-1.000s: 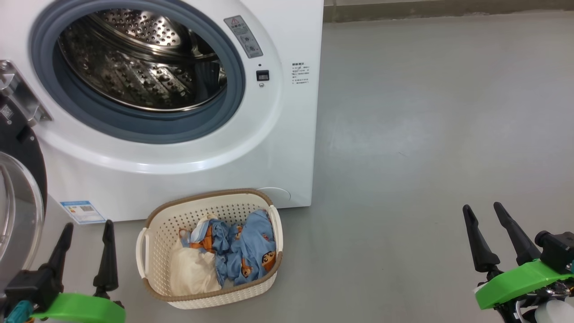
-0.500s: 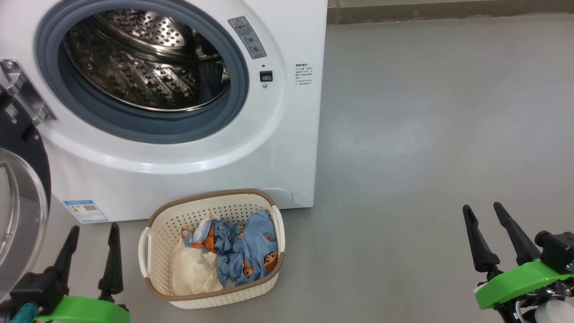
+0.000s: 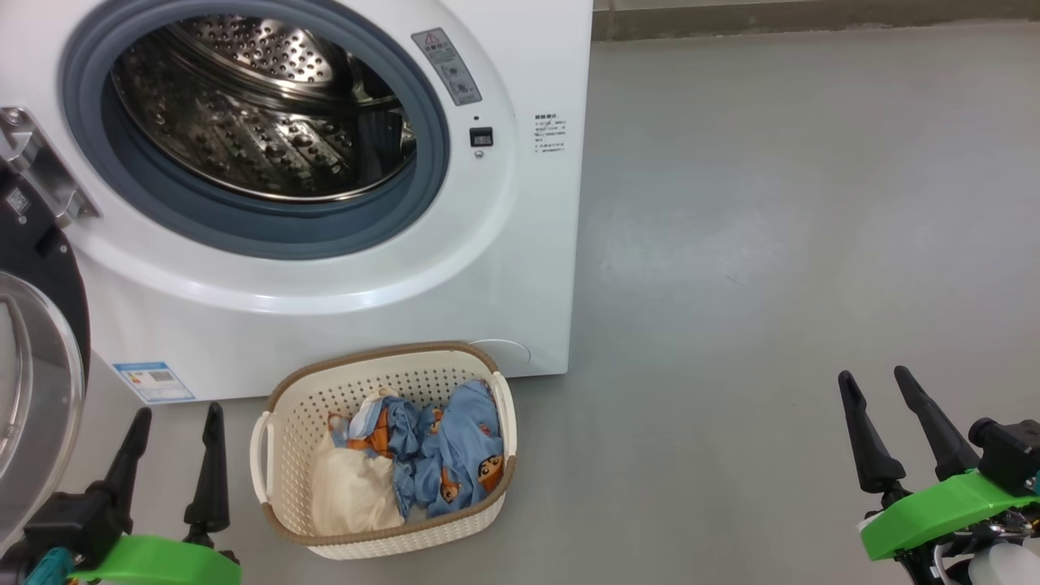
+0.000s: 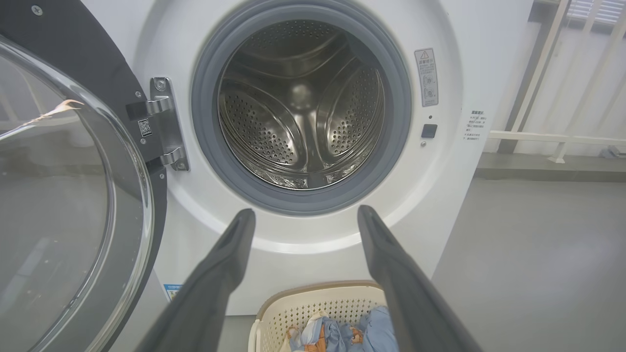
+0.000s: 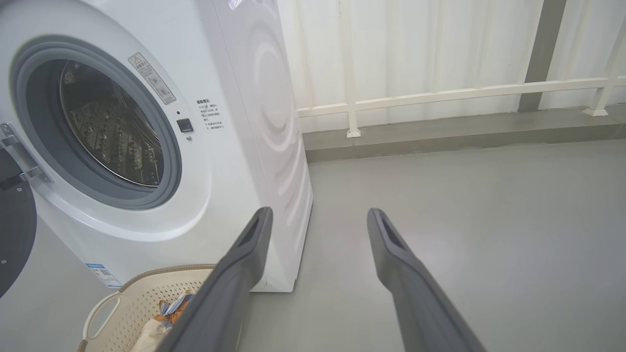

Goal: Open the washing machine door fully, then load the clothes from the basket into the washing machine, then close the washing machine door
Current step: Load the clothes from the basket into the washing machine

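Clothes [image 3: 414, 467] are lying bunched in the basket [image 3: 390, 382], set on the floor just in front of the washing machine [image 3: 325, 325]. The washing machine door [image 3: 32, 406] is swung wide at the machine's left. Door opening is judged done and loading is not yet begun. The left gripper [image 3: 179, 408] is spread and empty near the machine's front. The right gripper [image 3: 873, 373] is spread and empty, well off the machine's right. Next, a descent onto the fabric and a pinch are called for.
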Tool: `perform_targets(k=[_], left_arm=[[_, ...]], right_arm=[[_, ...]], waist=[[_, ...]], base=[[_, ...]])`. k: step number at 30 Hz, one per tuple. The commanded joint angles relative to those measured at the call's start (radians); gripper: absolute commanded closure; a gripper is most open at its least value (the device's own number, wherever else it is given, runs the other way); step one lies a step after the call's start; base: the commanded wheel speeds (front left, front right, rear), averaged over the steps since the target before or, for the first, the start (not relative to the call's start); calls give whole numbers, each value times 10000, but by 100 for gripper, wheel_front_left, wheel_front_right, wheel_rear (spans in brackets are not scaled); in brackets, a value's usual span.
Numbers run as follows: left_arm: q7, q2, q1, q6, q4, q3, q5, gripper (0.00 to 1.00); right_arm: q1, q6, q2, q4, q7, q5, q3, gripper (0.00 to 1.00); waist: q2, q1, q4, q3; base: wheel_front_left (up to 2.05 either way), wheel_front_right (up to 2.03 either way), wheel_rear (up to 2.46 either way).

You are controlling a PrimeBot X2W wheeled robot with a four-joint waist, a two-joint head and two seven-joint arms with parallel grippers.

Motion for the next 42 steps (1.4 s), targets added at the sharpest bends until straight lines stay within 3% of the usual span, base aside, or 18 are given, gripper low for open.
perform_targets(k=[1, 16, 42], left_arm=[[-65, 340, -220, 8, -241, 253, -67, 0], [-65, 419, -282, 8, -298, 86, -35, 0], [-65, -35, -177, 8, 543, -153, 278, 0]], right_arm=[[-117, 46, -177, -249, -122, -90, 212, 0], [-117, 46, -152, -247, -122, -80, 220, 0], [-168, 46, -118, -341, -122, -102, 269, 0]], waist=[[-1, 0, -4, 16], [-1, 0, -35, 33], [-1, 0, -72, 308]], base=[[28, -104, 76], [70, -154, 84], [6, -6, 0]])
